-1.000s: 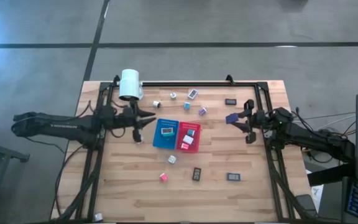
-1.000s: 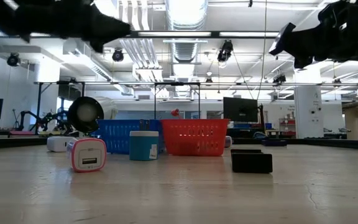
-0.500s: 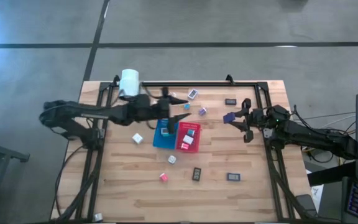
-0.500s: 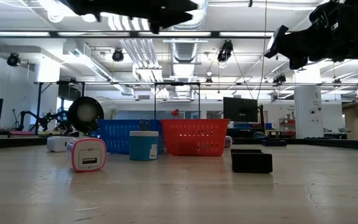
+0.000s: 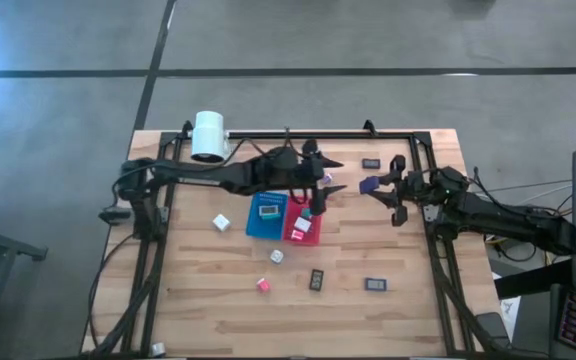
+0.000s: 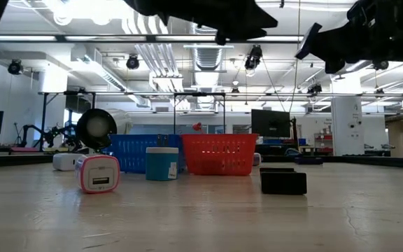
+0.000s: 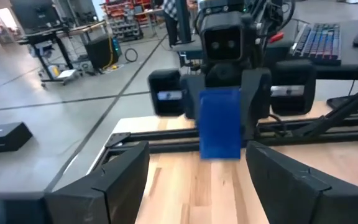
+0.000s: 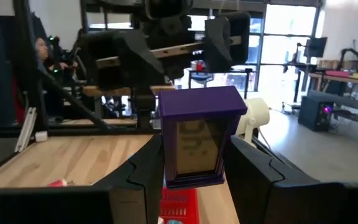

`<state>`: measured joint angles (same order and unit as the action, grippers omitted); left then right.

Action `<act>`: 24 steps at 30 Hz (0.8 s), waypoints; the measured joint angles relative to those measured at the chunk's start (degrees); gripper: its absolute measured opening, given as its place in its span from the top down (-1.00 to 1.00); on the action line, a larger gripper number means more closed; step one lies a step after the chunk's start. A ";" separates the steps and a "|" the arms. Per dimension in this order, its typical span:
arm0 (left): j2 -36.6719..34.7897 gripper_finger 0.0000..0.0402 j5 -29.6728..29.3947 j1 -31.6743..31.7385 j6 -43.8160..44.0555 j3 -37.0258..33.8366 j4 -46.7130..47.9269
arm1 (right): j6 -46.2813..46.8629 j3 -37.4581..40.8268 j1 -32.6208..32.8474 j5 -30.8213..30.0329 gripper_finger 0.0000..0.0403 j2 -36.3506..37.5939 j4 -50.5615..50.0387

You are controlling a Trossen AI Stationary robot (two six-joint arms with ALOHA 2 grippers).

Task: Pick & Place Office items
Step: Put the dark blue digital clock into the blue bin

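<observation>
My right gripper [image 5: 376,187] hovers over the table's right side, shut on a blue-purple block [image 8: 197,134] that also shows in the left wrist view [image 7: 219,124]. My left gripper [image 5: 334,175] reaches over the red tray [image 5: 304,222] toward it, open and holding nothing, just short of the block. The blue tray [image 5: 266,213] adjoins the red tray on its left. Office items lie loose on the table: a white cube [image 5: 221,222], a pink cube [image 5: 263,285], dark rectangles [image 5: 317,280] [image 5: 375,284]. My right gripper pinches the block's two side faces [image 8: 166,168] between its two fingers, at the block's lower part. The fingers come level from the table's right. The block stands upright, its wider top [image 8: 197,102] up, lifted clear of the table.
A big white cylinder [image 5: 209,136] lies on its side at the far left corner. A black frame [image 5: 298,133] runs along the table's edges. Another dark rectangle [image 5: 371,163] lies at the far right. In the low view a pink-white cube [image 6: 98,173] and a teal cube [image 6: 162,164] sit before the trays.
My left gripper has swept from left of the blue tray toward the table's right, over both trays, up to the right gripper, and has opened. A white cube now lies left of the blue tray, where that gripper was.
</observation>
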<state>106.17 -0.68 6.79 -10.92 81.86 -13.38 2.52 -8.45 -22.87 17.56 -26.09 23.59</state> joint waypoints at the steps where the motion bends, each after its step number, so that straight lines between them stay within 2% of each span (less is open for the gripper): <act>1: 0.67 -0.37 0.36 0.00 0.21 1.03 0.44 | -0.02 -0.16 0.00 -0.04 0.36 -0.59 -0.06; 5: 2.94 -0.37 2.06 0.11 0.42 5.20 3.08 | -0.34 -0.81 0.00 -1.99 0.36 -3.32 0.70; 11: 5.73 -0.37 2.85 0.17 0.42 9.70 6.73 | -0.91 -0.91 0.47 -2.77 0.36 -8.27 7.51; 24: 6.32 -0.37 2.92 0.86 0.67 10.38 6.92 | -5.44 -5.09 4.16 -2.84 0.36 -16.48 8.55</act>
<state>112.49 2.24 7.65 -10.26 92.23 -6.47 -2.91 -13.54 -18.71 14.72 -42.58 32.14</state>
